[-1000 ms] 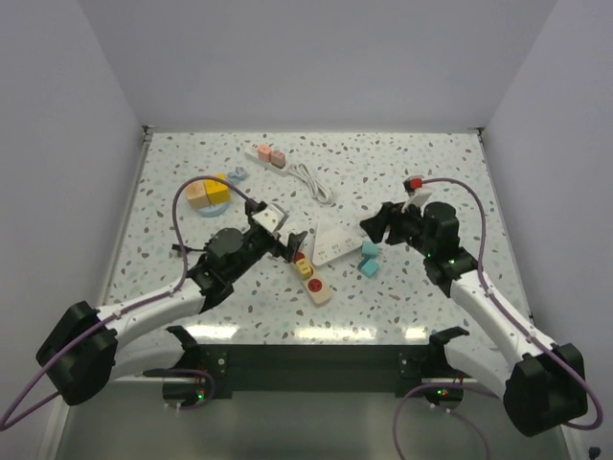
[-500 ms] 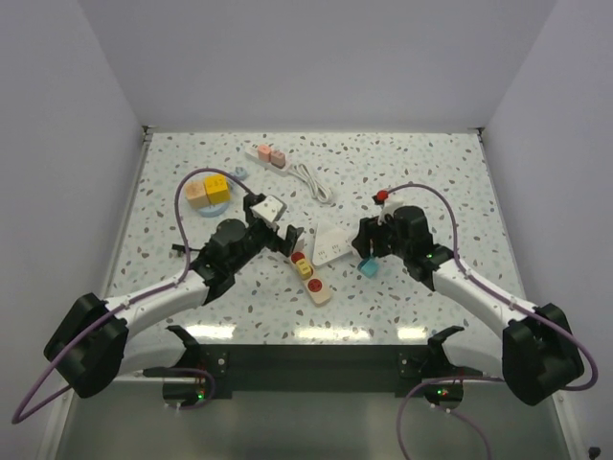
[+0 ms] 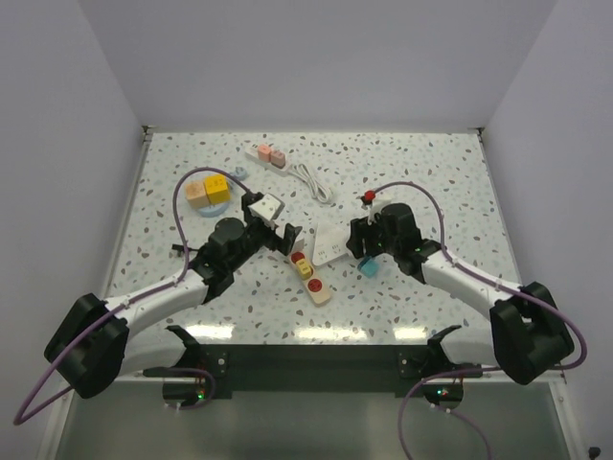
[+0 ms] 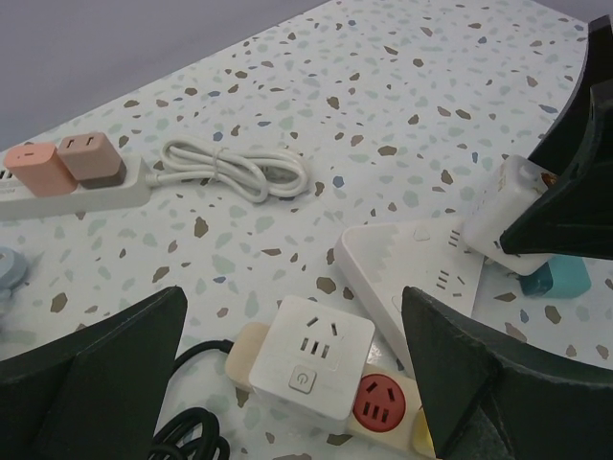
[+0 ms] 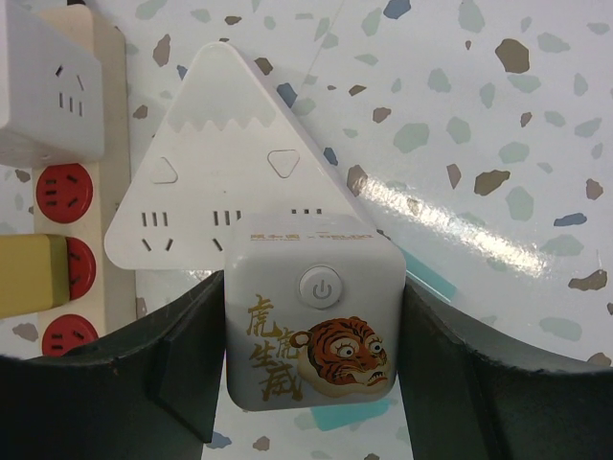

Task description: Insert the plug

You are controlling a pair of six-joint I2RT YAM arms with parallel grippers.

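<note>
The plug (image 5: 311, 316) is a white cube with a tiger picture and a power button. My right gripper (image 5: 311, 331) is shut on its two sides. It hangs over the base edge of a white triangular socket board (image 5: 215, 153); whether they touch I cannot tell. In the top view the right gripper (image 3: 356, 240) stands at the board's (image 3: 330, 244) right side. My left gripper (image 4: 297, 383) is open, its fingers on either side of a white socket cube (image 4: 311, 350) plugged into a beige strip (image 3: 311, 275) with red sockets (image 4: 381, 407).
A teal block (image 3: 369, 265) lies just right of the triangular board, under the right gripper. At the back lie a white strip with pink adapters (image 3: 268, 156) and its coiled cable (image 3: 314, 184). Yellow and orange blocks (image 3: 208, 192) sit back left. A black cord (image 4: 187, 431) runs beside the beige strip.
My right arm has swung left and carried the tiger plug up to the triangular board. The left gripper has shifted slightly back and stays open.
</note>
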